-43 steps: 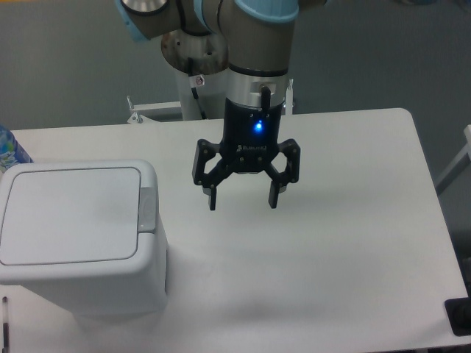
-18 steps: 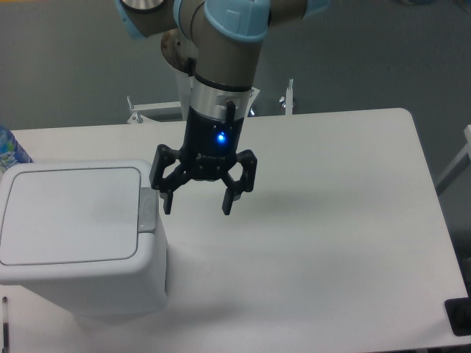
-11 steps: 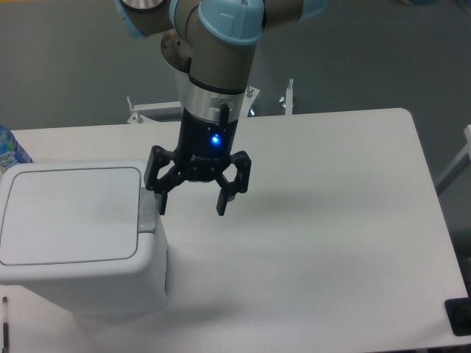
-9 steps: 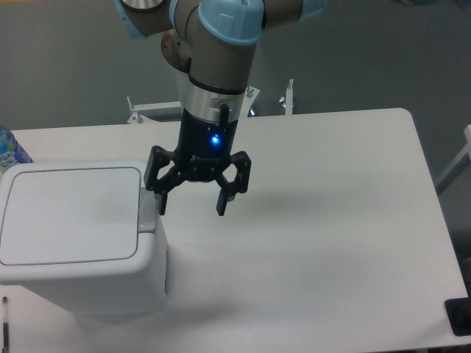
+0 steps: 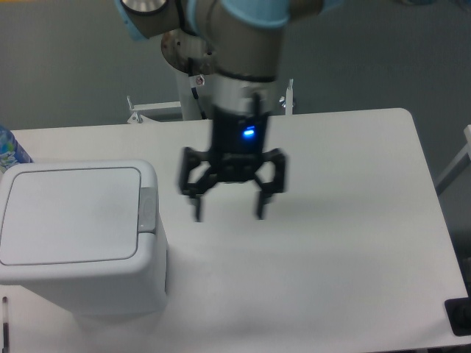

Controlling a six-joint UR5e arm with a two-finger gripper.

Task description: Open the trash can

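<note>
White table [image 5: 346, 243] bears closed trash can [image 5: 73, 235], end effector [image 5: 229, 215] beside.

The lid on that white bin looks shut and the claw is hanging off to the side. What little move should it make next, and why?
Probably a short slide to the right, away from the trash can, to draw the open tool back from it. The lid lies flat and closed, and the tool hangs over bare table beside the bin, touching nothing.

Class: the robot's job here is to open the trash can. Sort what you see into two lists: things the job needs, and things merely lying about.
Needed for the job:
- large boxy white plastic trash can, lid shut
- its small grey push tab
- black two-finger hand, open, beside the can

Merely lying about:
- blue-patterned object at the left edge
- black item at the bottom right corner
</note>
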